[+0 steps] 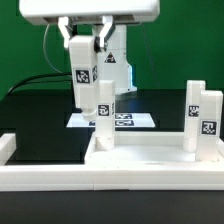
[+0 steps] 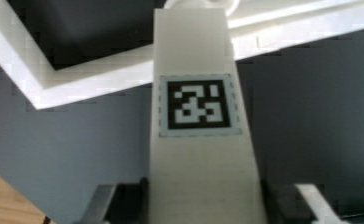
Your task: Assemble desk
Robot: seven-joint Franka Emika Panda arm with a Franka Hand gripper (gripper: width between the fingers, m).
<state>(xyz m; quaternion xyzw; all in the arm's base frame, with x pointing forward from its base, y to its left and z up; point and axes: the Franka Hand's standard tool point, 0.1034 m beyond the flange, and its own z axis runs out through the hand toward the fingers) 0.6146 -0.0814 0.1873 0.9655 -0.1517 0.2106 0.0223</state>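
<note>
My gripper (image 1: pixel 88 50) is shut on a white leg post (image 1: pixel 83 75) with a black-and-white tag. It holds the post upright above the left end of the white rimmed tabletop (image 1: pixel 150 160). A second leg post (image 1: pixel 104 118) stands at the tabletop's left corner, just beside the held one. Two more leg posts (image 1: pixel 193 108) (image 1: pixel 208 125) stand at its right end. In the wrist view the held leg post (image 2: pixel 200 100) runs between the fingers (image 2: pixel 111 205) of my gripper (image 2: pixel 200 208) toward the tabletop's rim (image 2: pixel 90 85). Its far end is hard to make out.
The marker board (image 1: pixel 135 120) lies on the dark table behind the tabletop. A long white barrier wall (image 1: pixel 40 180) runs along the front, with a raised end at the exterior view's left (image 1: pixel 8 148). The robot's base (image 1: pixel 115 65) stands at the back.
</note>
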